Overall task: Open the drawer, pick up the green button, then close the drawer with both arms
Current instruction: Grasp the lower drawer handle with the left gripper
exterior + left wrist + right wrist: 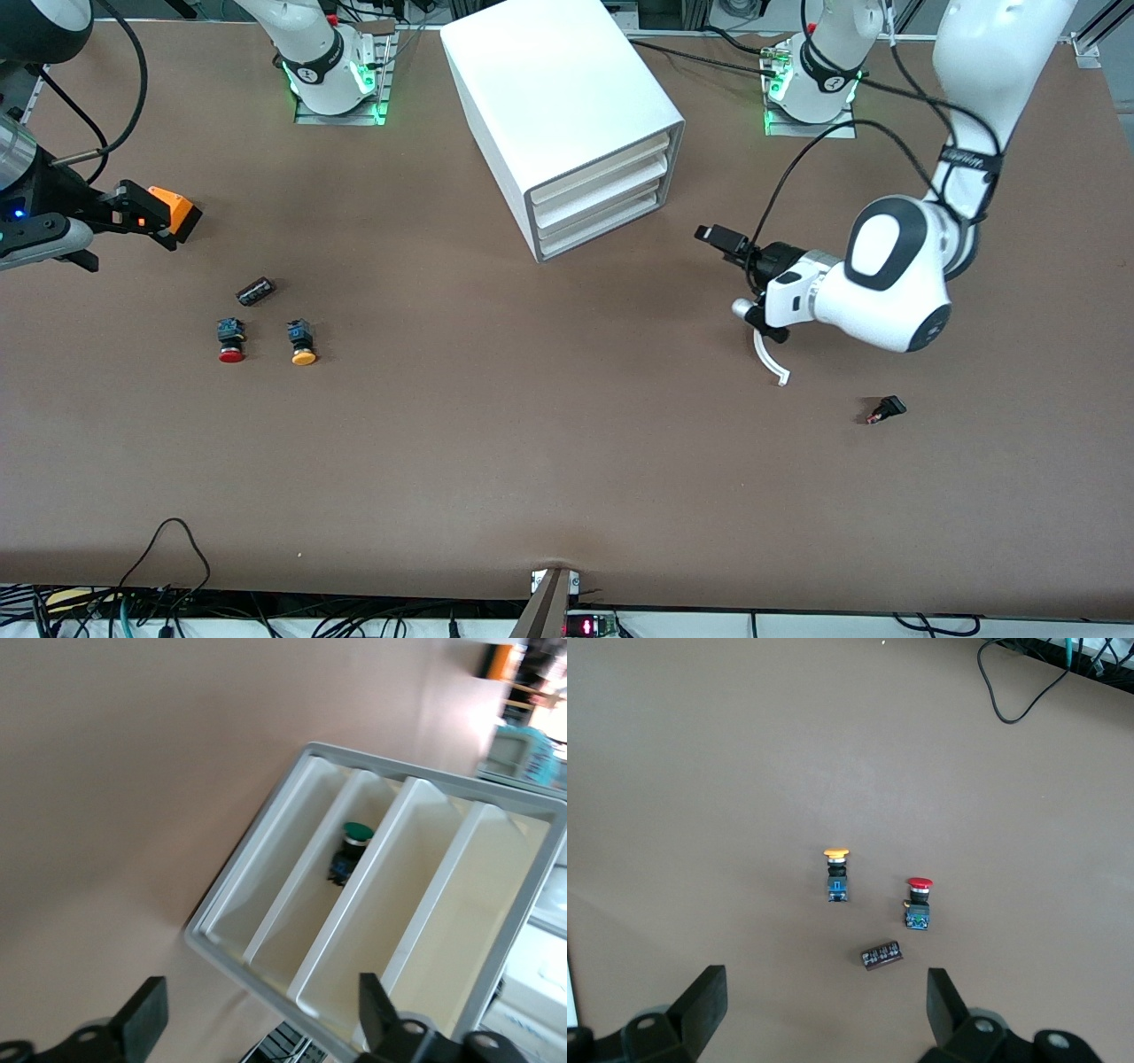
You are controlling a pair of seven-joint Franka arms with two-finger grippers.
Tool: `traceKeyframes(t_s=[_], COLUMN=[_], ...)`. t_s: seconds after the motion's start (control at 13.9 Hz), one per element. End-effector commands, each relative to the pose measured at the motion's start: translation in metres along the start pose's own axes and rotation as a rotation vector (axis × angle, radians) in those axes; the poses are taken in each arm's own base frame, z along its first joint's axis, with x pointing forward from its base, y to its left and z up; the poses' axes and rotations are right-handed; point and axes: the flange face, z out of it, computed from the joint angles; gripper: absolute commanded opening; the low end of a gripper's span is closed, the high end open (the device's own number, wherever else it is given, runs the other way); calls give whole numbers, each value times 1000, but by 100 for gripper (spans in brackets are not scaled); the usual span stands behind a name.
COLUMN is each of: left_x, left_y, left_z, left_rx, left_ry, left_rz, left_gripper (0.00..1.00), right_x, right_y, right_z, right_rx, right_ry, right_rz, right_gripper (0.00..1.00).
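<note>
Button (351, 853), green-capped, lies inside the second-lowest drawer (306, 881) of the white cabinet (563, 115), with an empty compartment between it and the bench (532, 425). The left wrist view looks straight into it. That drawer sits pushed in, flush with the two above it, which show nothing inside. The left hand (740, 283) hangs over the bench in front of the drawers, apart from them, toward the left arm's end. Its fingers (142, 1020) are spread and hold nothing. The right hand (155, 217) waits over the right arm's end of the bench, also released and empty. Below it on the bench lie a red button (231, 341), a yellow button (302, 343) beside it, and a dark cylinder (255, 290) just farther from the front camera than both. A small black part (886, 410) lies near the left arm.
</note>
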Motion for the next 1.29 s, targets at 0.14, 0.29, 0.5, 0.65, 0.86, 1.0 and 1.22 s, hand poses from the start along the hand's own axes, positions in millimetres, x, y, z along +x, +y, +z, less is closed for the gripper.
traceKeyframes(t_s=[0.14,0.29,0.5,0.65,0.86,1.0,1.22], left_x=[21,26,32,32,34,34,35], left_y=[-37,-47,-52,-50,-45,-42,-41], left_z=[68,108,167,191,216,230,253], left_rx=[-180,-235,-331,-345,-366,-391,-434], left_ry=[25,48,64,58,38,42,52], left_rz=[164,213,260,256,242,253,267], left_gripper=[80,69,67,66,63,59,52], right_x=[3,3,3,3,3,3,3], right_y=[2,3,2,3,2,3,3], right_z=[-4,-4,-4,-4,-4,-4,-4], right_rx=[1,0,1,0,1,2,1], right_ry=[6,6,6,6,6,5,4], right_rz=[16,18,16,18,16,18,19], right_gripper=[100,100,100,100,100,100,100])
